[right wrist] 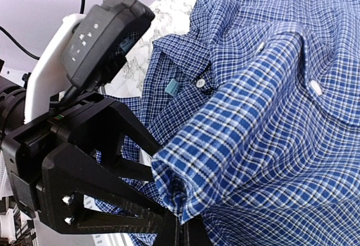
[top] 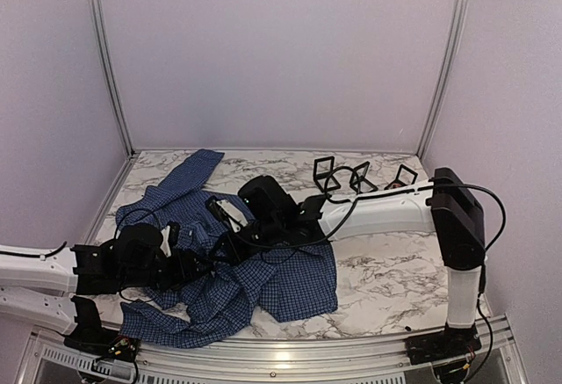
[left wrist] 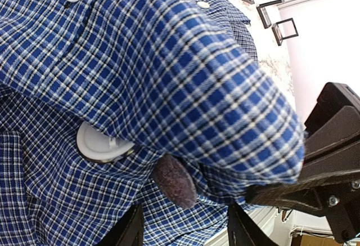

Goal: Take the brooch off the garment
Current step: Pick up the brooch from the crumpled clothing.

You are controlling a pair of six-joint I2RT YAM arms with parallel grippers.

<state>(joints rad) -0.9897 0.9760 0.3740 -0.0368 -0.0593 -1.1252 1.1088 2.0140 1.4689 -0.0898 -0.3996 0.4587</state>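
Observation:
The garment [top: 263, 278], a blue checked shirt, lies crumpled on the marble table. My right gripper [right wrist: 191, 228] is shut on a raised fold of the garment [right wrist: 270, 116] and holds it up; in the top view this gripper [top: 233, 226] reaches in over the shirt's middle. Under that fold hangs the brooch [left wrist: 175, 181], a reddish-brown oval, beside a white round disc [left wrist: 98, 143]. My left gripper [left wrist: 185, 215] is open, with one finger on each side just below the brooch and not touching it. The top view does not show the brooch.
Three small black square frames [top: 360, 176] stand at the back right of the table [top: 395, 270], also seen in the left wrist view [left wrist: 275, 15]. Pale walls close in the table on three sides. The right arm [top: 386, 213] stretches across from the right.

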